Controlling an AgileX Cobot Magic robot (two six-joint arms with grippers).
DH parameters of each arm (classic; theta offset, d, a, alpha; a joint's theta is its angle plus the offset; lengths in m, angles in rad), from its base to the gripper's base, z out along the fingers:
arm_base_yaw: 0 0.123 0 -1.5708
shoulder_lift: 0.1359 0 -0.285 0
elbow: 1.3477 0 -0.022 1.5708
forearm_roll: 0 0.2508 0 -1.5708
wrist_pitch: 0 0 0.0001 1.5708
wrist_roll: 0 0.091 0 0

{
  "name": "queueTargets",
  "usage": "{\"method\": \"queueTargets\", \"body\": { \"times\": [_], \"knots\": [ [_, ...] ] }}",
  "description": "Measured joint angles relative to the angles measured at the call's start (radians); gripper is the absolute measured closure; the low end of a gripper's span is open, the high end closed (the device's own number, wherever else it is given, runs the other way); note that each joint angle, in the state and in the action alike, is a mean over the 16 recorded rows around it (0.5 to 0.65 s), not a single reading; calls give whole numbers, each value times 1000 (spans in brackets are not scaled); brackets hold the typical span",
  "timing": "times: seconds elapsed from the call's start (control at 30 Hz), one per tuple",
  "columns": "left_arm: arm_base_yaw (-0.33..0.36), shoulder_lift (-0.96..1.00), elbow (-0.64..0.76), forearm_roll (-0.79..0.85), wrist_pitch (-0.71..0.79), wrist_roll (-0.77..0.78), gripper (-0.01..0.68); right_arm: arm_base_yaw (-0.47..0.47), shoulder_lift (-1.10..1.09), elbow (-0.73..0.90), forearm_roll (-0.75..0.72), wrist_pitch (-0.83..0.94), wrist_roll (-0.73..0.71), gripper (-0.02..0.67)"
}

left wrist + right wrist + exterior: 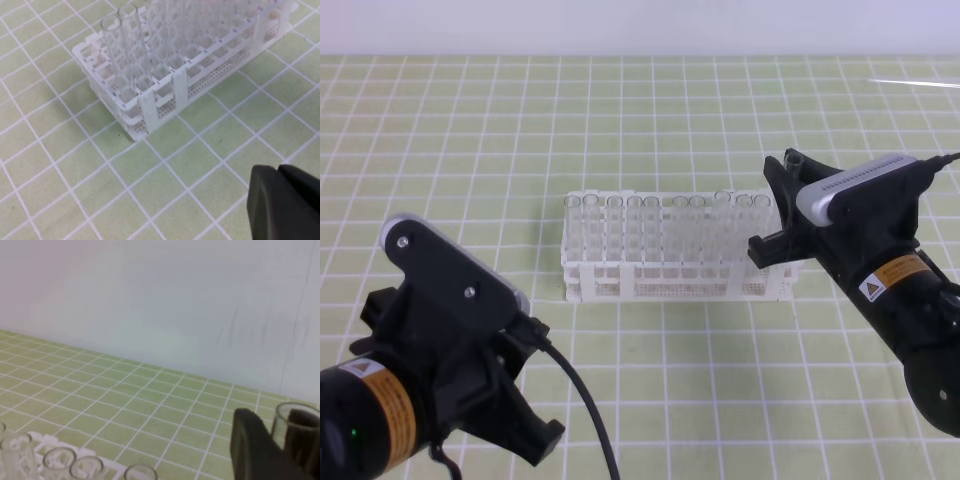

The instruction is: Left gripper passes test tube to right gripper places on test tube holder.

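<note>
Left of the test tube holder (678, 245), the left gripper (520, 420) hangs low and holds nothing; whether its jaws are parted cannot be told. At the holder's right end, the right gripper (782, 215) grips the test tube (793, 160) upright, rim (298, 417) above the fingers. Lowering it well means centring the rounded end over a free hole, tube kept vertical.

We see a table covered in a green cloth with a white grid (640, 110), backed by a plain pale wall (150, 305).
</note>
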Motion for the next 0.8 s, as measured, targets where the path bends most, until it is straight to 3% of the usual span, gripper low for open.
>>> {"method": "queueTargets", "body": {
  "times": [0.8],
  "knots": [
    [1,0,0,3,-1,0,673,0,-53,33,57,-9,6,609]
  ]
}}
